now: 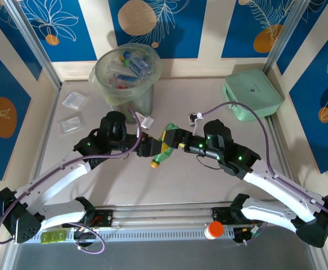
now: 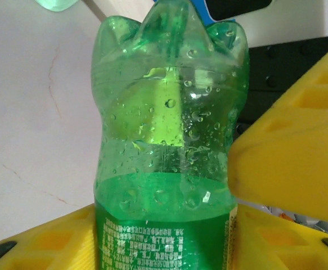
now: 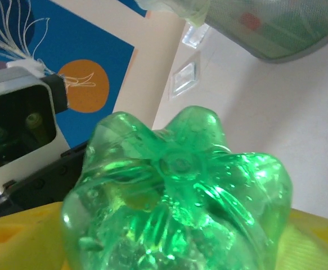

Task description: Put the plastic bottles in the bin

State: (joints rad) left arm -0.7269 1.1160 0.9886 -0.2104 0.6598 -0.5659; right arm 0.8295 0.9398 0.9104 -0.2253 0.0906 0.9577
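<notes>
A green plastic bottle (image 1: 162, 151) with a yellow cap hangs tilted over the middle of the table, between my two grippers. My left gripper (image 1: 151, 149) is shut on its labelled body (image 2: 164, 140), with a yellow pad pressed against each side (image 2: 164, 243). My right gripper (image 1: 173, 138) stands open at the bottle's base end (image 3: 175, 191); its yellow fingers flank the base (image 3: 169, 247). The bin (image 1: 104, 63), a pale-green bucket at the back left, holds several more bottles (image 1: 134, 63). Its wall (image 3: 276, 34) also shows in the right wrist view.
A flat mint-green case (image 1: 252, 94) lies at the back right. Two clear square packets (image 1: 75, 100) (image 1: 71, 124) lie at the left, near the bin. An orange-capped item (image 1: 214, 229) sits on the rail at the near edge.
</notes>
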